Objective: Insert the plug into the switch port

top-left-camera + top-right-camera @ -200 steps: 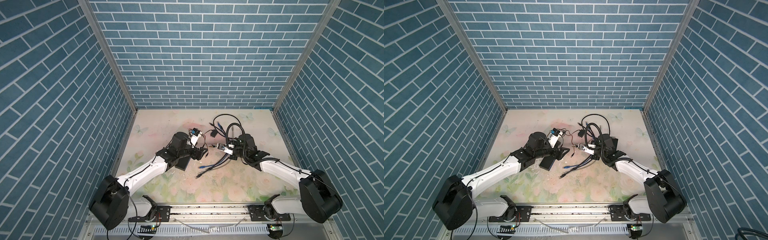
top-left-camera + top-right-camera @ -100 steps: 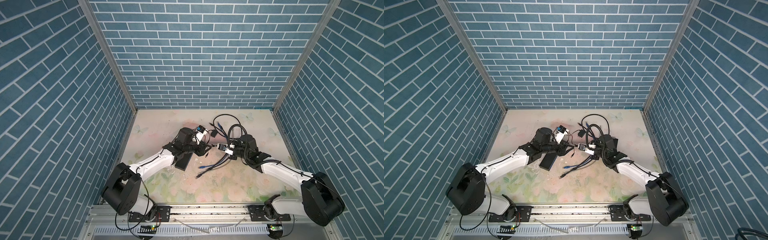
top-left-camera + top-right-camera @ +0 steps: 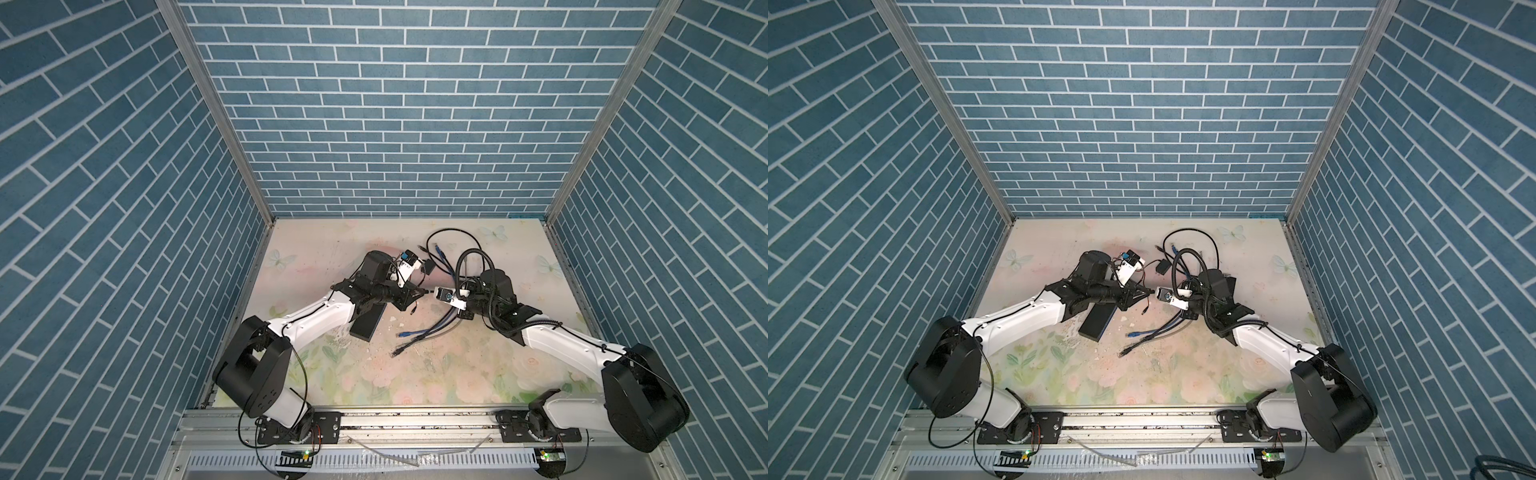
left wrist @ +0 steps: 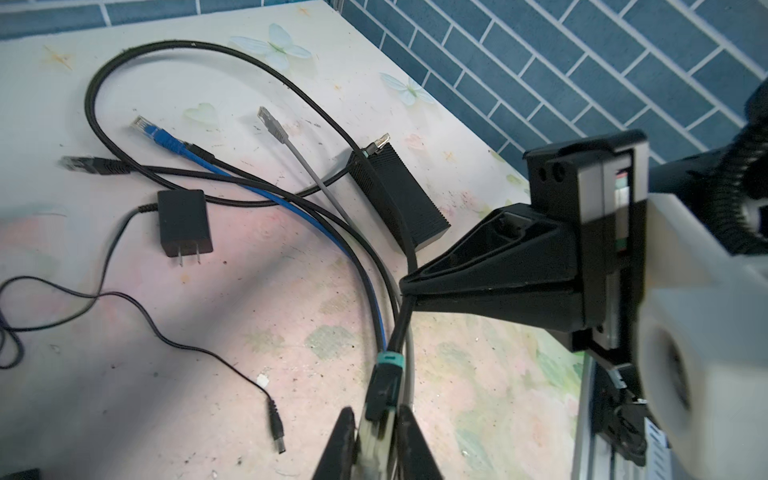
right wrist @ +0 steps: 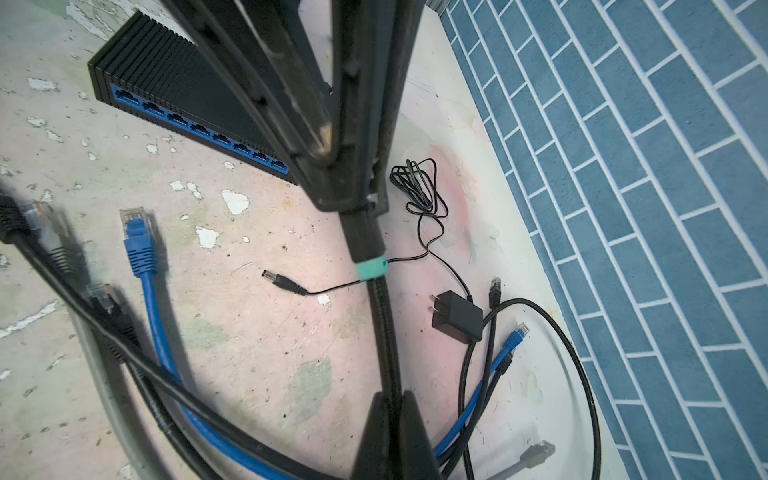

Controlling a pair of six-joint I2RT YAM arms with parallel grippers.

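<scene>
Left gripper [image 4: 376,440] now closing on plug [image 4: 381,392]

- switch [image 5: 166,70]: black casing, ribbed, matt; port face blue plastic with slight sheen.
- plug [image 4: 375,432]: clear glossy plastic; boot black, matt, with teal band.
- black cable [image 5: 383,332]: smooth, semi-matt jacket.
- adapter [image 4: 183,222]: matt black plastic, bright metal prongs.
- table [image 5: 257,353]: printed floral sheet, scuffed, chipped white in patches.
</scene>
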